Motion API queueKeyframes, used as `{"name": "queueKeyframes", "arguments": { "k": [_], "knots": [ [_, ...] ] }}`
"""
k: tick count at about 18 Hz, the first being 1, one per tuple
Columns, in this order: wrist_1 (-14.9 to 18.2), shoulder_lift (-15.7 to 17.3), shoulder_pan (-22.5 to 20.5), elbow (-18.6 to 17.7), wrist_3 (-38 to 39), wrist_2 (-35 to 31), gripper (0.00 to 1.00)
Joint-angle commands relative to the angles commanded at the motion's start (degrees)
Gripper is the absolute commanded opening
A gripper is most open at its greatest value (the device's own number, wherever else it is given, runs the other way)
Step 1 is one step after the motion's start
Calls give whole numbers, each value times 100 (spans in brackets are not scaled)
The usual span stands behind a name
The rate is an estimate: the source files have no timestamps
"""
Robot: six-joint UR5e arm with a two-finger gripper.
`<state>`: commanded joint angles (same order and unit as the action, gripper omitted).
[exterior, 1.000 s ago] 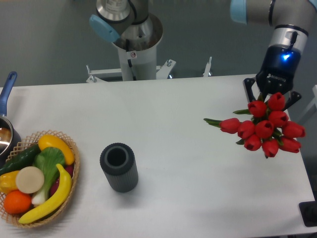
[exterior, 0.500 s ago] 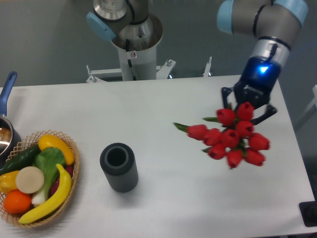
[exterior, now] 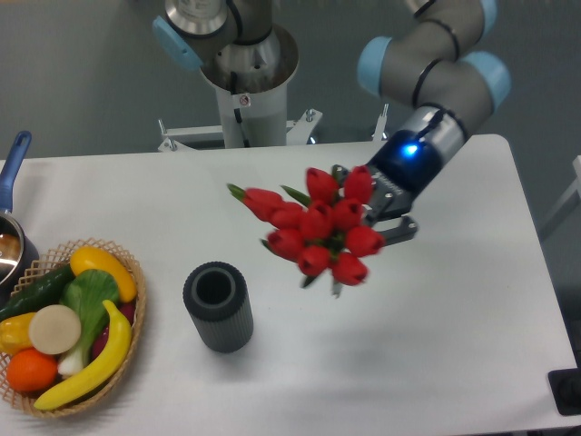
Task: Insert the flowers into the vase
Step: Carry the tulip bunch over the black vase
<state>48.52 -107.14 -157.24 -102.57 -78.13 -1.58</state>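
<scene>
Nearest the camera, at the desk's front left corner, a woven basket holds a yellow banana, an orange, a cucumber and other produce. Just right of it the vase stands upright on the white surface, its round mouth open and nothing inside it. Farther back and to the right, the flowers hang in the air above the desk, well apart from the vase, the red buds bunched toward the camera and one bud jutting left. Behind the bunch the tool is clamped on the stems, which the buds hide; a blue light glows on its wrist. At the left edge sits a pot with a blue handle.
</scene>
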Motion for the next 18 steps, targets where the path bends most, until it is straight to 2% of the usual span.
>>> {"name": "queueKeyframes", "arguments": {
  "k": [4, 9, 14, 18],
  "knots": [
    [9, 97, 378, 0, 35, 44, 5],
    [17, 184, 396, 18, 79, 377, 6],
    [26, 474, 501, 0, 474, 396, 7],
    [44, 510, 598, -97, 589, 325, 7]
  ]
}}
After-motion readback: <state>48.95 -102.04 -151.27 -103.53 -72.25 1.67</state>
